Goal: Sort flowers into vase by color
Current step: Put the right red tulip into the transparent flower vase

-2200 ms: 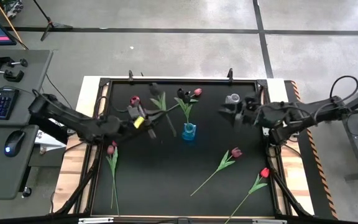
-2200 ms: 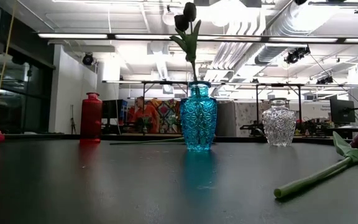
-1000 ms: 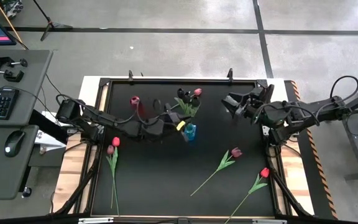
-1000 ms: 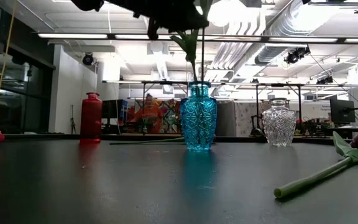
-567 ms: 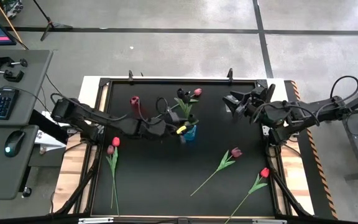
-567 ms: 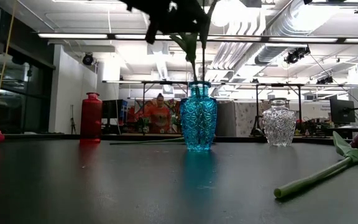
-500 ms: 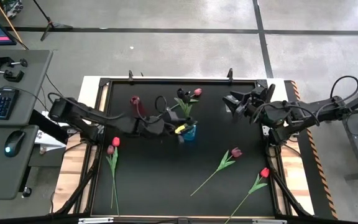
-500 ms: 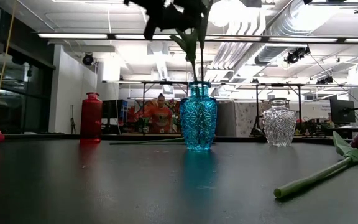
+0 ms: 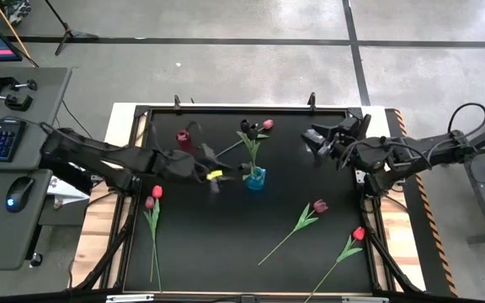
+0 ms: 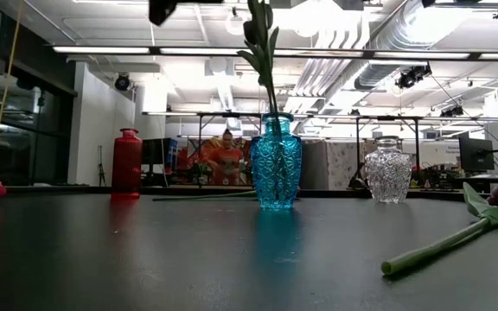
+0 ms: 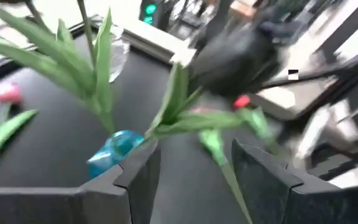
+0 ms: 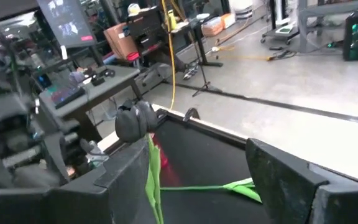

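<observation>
Near the mat's middle the blue vase (image 9: pixel 256 178) stands upright with dark tulips (image 10: pixel 260 28) rising from its mouth, stems and leaves fanning out above the rim; it is the only vase seen to hold anything. Just to its left in the high view hovers the left gripper (image 9: pixel 215 178), its fingers (image 11: pixel 138 180) parted with nothing between them, and the wrist view looks past them at the vase and its leaves, which suits an arm that has let a stem go into that vase, so the dark heads seem to be collecting there by colour. Toward the far right corner waits the right gripper (image 9: pixel 318 145), jaws spread wide and empty, near the clear vase (image 10: pixel 388 171), which looks empty from table height. At far left stands the red vase (image 10: pixel 127 162); whether it holds anything I cannot tell. Loose flowers lie flat on the mat because they are not yet sorted: a red tulip (image 9: pixel 157 192) and a darker one beside it by the left edge, a maroon tulip (image 9: pixel 318 205) right of centre, and another red one (image 9: pixel 358 234) near the right edge.
</observation>
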Motion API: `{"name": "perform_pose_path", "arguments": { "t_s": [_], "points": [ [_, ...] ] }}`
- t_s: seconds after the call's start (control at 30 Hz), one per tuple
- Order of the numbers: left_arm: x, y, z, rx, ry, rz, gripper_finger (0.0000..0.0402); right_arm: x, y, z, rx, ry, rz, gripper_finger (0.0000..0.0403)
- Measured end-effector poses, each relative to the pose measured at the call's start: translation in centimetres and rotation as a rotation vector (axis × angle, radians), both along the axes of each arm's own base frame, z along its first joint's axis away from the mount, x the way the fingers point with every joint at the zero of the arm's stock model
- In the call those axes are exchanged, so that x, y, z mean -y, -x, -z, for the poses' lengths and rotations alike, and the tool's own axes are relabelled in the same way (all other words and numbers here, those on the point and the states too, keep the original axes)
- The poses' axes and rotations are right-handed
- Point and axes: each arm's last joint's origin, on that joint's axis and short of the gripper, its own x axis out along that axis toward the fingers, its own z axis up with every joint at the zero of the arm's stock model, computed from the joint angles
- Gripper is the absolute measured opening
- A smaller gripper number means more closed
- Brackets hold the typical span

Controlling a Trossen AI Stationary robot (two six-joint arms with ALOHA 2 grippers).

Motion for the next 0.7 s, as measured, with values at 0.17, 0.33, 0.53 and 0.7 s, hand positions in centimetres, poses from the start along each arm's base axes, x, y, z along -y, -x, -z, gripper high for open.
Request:
{"name": "perform_pose_path", "arguments": {
  "t_s": [0.17, 0.33, 0.53, 0.7],
  "points": [
    [-0.1, 2.7, -1.6, 0.010, 0.163, 0.045, 0.0186, 0.7, -0.3, 0.6, -0.025, -0.127, -0.122, 0.0257],
    [-0.2, 5.1, -1.2, -0.102, 0.185, -0.078, 0.0186, 0.4, -1.1, 4.5, -0.271, -0.506, -0.316, 0.0257],
    [-0.6, 5.7, 0.2, -0.214, 0.090, -0.256, 0.0186, -3.9, -2.4, 12.2, -0.591, -0.960, -0.389, 0.0257],
    [-2.6, 5.1, 0.6, -0.249, 0.149, -0.298, 0.0186, -8.1, -2.3, 17.2, -0.669, -1.213, -0.215, 0.0257]
  ]
}}
